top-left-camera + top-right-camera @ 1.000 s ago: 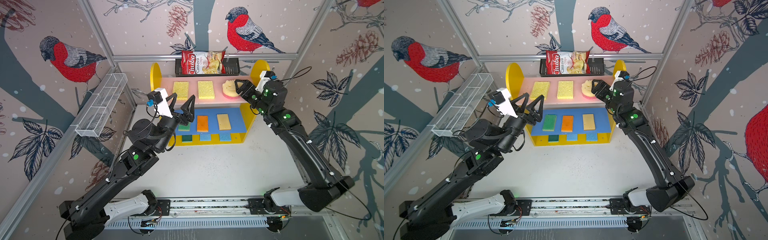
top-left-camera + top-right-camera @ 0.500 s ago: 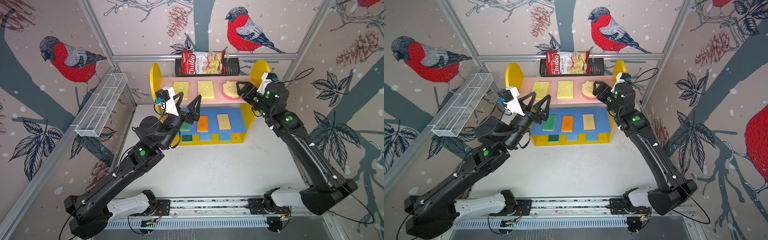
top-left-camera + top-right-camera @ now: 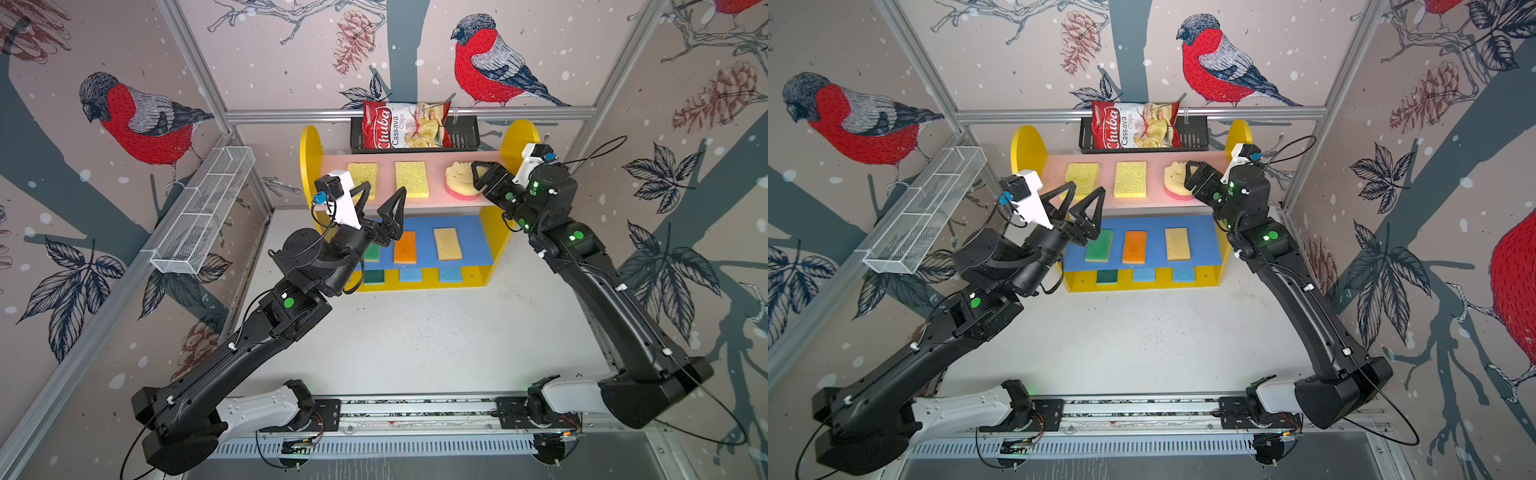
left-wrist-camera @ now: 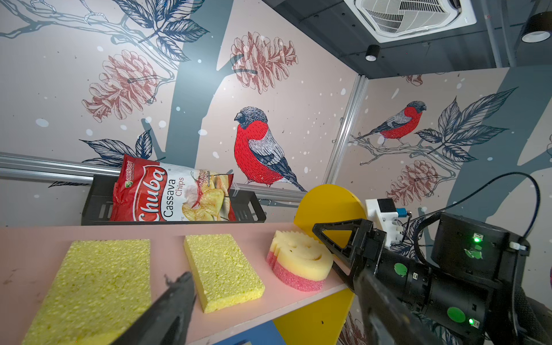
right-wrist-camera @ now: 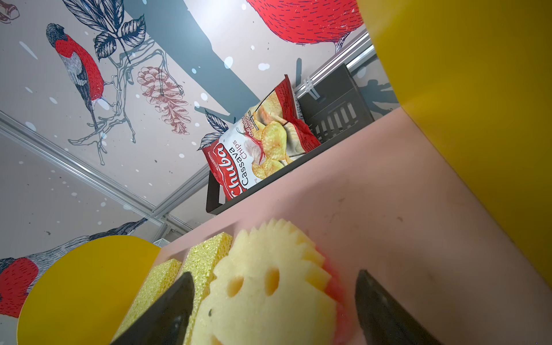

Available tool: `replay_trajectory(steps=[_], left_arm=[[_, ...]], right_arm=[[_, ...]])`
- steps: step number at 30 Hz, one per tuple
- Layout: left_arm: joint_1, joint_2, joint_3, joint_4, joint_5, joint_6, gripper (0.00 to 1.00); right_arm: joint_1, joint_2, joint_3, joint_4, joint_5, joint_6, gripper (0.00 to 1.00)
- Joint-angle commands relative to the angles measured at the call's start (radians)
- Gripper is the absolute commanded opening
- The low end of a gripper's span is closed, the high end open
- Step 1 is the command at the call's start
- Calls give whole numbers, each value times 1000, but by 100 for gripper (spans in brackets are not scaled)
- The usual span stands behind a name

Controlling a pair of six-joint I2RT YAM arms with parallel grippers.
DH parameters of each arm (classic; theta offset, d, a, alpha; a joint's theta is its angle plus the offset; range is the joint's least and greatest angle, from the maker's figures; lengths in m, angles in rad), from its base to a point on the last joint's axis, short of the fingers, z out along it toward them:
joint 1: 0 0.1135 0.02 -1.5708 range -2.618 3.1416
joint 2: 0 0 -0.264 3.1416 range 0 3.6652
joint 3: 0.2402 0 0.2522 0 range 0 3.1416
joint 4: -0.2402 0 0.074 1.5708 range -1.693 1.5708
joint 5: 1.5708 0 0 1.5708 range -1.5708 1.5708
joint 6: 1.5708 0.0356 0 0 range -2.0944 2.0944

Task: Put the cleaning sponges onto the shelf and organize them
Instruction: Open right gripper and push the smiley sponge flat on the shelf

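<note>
Left arm: elbow bent, left gripper (image 3: pixel 384 189) raised before the shelf (image 3: pixel 519 139), fingers wide, empty. Right arm: extended to the pink top board (image 3: pixel 436 170), right gripper (image 5: pixel 273 286) fingers wide either side of the smiley sponge (image 3: pixel 457 183) lying there.

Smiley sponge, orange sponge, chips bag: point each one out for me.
smiley sponge (image 4: pixel 300 255), left wrist view, on its yellow face.
orange sponge (image 3: pixel 1134 247), in a top view, middle of its top surface.
chips bag (image 3: pixel 405 124), in a top view, on its printed front.
</note>
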State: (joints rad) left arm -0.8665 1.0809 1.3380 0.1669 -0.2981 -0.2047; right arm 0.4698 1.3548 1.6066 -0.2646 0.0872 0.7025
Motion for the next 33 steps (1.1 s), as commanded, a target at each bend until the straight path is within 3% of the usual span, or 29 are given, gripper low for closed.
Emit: replay_trajectory(steps=[1, 9, 14, 16, 19, 21, 33], left_arm=[[0, -5, 20, 8, -4, 6, 84], [0, -62, -27, -36, -103, 2, 84], [1, -112, -84, -82, -168, -25, 84], [1, -127, -95, -100, -190, -33, 84], [0, -141, -103, -119, -216, -41, 84], [0, -142, -101, -125, -218, -45, 84], [1, -109, -88, -136, -201, -60, 84]], right_arm=[[-2, -29, -20, -70, 4, -12, 85], [11, -183, -138, -49, -24, -11, 83], [49, -256, -217, -2, -70, -43, 64], [82, -260, -224, -9, -63, -73, 48], [121, -251, -222, -28, -46, -113, 13], [138, -245, -220, -40, -41, -132, 0], [181, -188, -189, -94, -70, -189, 0]])
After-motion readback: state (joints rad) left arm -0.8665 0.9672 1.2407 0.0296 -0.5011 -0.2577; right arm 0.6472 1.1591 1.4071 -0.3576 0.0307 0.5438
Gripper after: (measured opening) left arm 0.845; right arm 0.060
